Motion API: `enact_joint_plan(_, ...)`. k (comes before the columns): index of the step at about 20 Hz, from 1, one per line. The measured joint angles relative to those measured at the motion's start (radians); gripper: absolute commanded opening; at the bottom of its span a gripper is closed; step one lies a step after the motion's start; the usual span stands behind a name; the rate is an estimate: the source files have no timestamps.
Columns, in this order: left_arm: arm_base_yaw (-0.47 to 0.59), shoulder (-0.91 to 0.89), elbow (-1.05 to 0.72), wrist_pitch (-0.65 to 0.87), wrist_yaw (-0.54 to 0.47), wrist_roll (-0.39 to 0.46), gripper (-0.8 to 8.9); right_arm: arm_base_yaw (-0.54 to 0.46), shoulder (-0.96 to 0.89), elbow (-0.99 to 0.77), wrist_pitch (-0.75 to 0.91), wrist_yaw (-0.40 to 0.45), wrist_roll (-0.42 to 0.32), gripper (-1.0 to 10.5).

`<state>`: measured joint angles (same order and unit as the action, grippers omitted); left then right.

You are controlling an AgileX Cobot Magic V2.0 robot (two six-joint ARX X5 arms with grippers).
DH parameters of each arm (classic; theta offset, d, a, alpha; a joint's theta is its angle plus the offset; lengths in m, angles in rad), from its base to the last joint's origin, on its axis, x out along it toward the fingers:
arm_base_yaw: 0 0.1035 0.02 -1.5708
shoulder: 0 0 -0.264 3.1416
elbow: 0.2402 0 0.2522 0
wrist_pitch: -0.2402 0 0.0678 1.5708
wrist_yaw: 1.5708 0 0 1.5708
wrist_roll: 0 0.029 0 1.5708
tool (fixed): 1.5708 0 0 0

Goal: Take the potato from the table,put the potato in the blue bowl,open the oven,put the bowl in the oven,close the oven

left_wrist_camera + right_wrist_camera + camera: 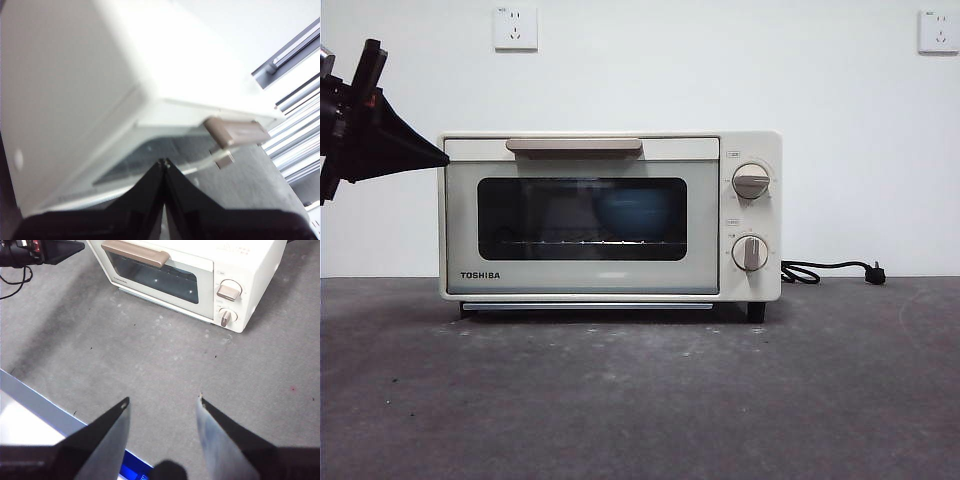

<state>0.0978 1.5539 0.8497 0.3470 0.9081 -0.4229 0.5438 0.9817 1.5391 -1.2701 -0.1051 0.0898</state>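
Observation:
The cream TOSHIBA oven (610, 285) stands on the dark grey table (640, 400) with its door closed and its beige handle (574, 147) up. Through the dark glass the blue bowl (632, 215) shows on the rack inside. The potato is hidden from every view. My left gripper (440, 157) is shut and empty, its tip just off the oven's upper left corner; in the left wrist view the shut left gripper (164, 162) points at the oven (100, 100) near the handle (237, 132). My right gripper (162, 402) hangs open over bare table, well away from the oven (240, 265).
Two round knobs (751, 181) sit on the oven's right panel. A black cord with plug (830, 270) lies on the table behind the oven's right side. Wall outlets (515, 28) are above. A white and blue edge (30, 405) borders the table near the right arm.

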Motion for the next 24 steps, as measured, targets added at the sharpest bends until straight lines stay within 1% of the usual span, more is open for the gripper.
enact_joint_plan(4,-0.003,-0.083,0.000,-0.148,-0.025,0.057,-0.08,0.000,0.000,0.000,0.000,0.000,0.000,2.2)
enact_joint_plan(11,-0.047,-0.345,0.000,-0.481,-0.193,0.216,-0.08,0.000,0.010,0.000,0.000,0.000,-0.001,2.2)
enact_joint_plan(15,-0.078,-0.503,0.009,-0.652,-0.300,0.288,-0.08,0.000,0.018,0.000,0.000,0.000,-0.002,2.2)
enact_joint_plan(20,-0.108,-0.667,0.074,-0.887,-0.417,0.353,-0.08,0.000,0.027,0.000,-0.001,0.000,-0.013,2.2)
enact_joint_plan(24,-0.127,-0.755,0.136,-1.059,-0.493,0.391,-0.08,0.000,0.031,0.000,-0.001,0.000,-0.028,2.2)
